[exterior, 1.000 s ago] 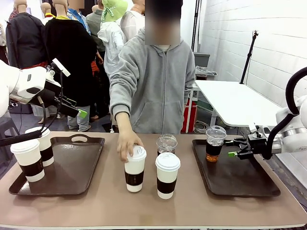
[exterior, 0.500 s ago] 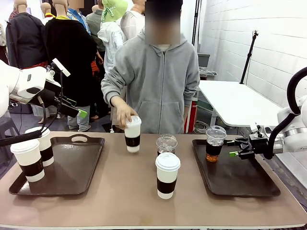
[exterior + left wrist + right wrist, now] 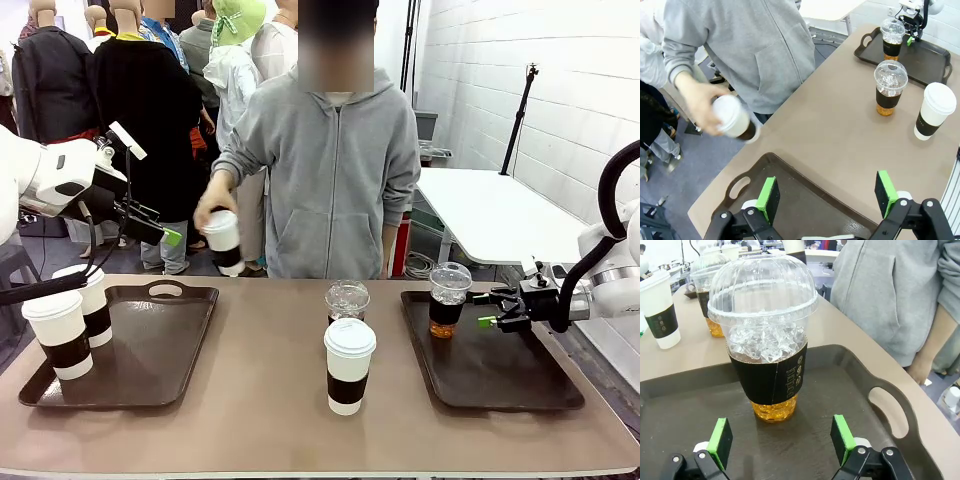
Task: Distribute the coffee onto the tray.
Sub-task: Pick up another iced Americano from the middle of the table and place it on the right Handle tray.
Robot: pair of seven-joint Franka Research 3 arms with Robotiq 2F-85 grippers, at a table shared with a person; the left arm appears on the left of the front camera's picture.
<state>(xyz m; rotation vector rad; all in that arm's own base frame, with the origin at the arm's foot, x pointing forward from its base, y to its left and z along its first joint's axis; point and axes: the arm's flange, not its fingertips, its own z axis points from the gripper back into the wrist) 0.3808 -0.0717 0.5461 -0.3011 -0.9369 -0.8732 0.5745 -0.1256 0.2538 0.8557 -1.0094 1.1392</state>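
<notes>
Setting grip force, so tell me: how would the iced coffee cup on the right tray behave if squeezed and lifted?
The iced coffee cup probably flexes: thin clear plastic. Ice sitting high likely makes it tippy. Its dark sleeve should curb slipping.

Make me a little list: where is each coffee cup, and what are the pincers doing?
Left tray: two white cups, left end
Right tray: iced cup
Table: middle white cup, other iced cup behind it
Person's hand: held cup, in the air
Left pincer: open, above left tray
Right pincer: open, beside iced cup, apart
</notes>
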